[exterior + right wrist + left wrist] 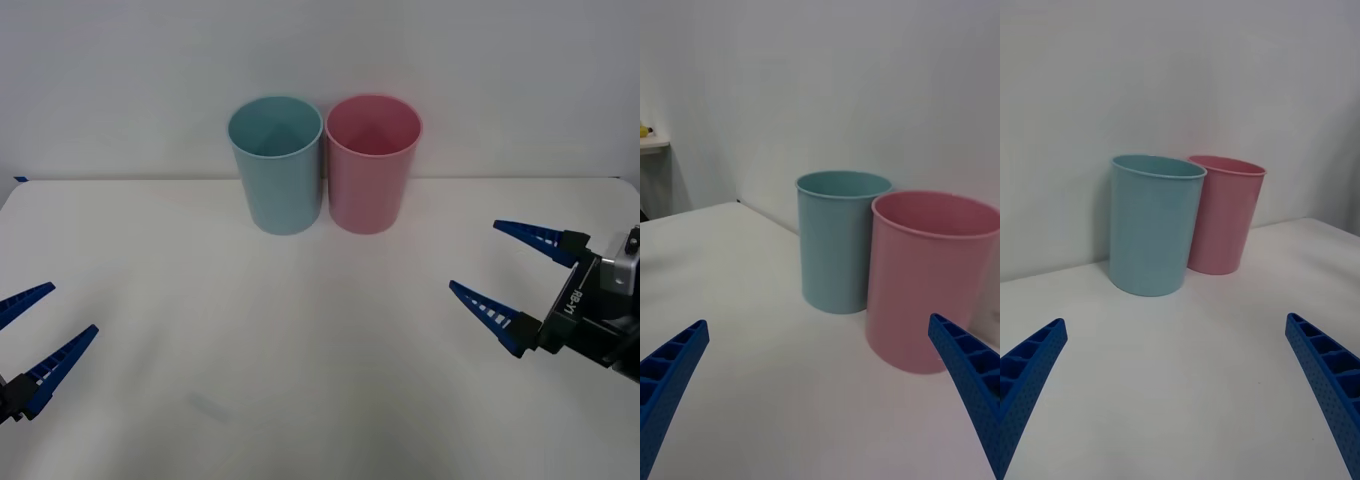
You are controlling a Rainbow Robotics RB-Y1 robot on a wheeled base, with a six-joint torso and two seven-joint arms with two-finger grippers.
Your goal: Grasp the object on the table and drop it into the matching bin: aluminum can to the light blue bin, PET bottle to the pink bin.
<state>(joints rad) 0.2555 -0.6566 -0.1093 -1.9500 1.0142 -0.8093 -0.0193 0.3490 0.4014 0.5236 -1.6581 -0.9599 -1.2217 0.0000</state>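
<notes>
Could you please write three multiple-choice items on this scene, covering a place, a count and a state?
1. Where does the light blue bin stand relative to the pink bin in the front view?
A. to its left
B. to its right
C. inside it

2. How many bins stand on the table?
A. one
B. two
C. three

3. How is the right tool?
A. shut on a bin
B. shut on nothing
C. open

Answers: 1 A, it stands on the robot's left side of the pink one; 2 B, one blue and one pink; 3 C, its blue fingers are spread apart over the table, as are the left tool's.
</notes>
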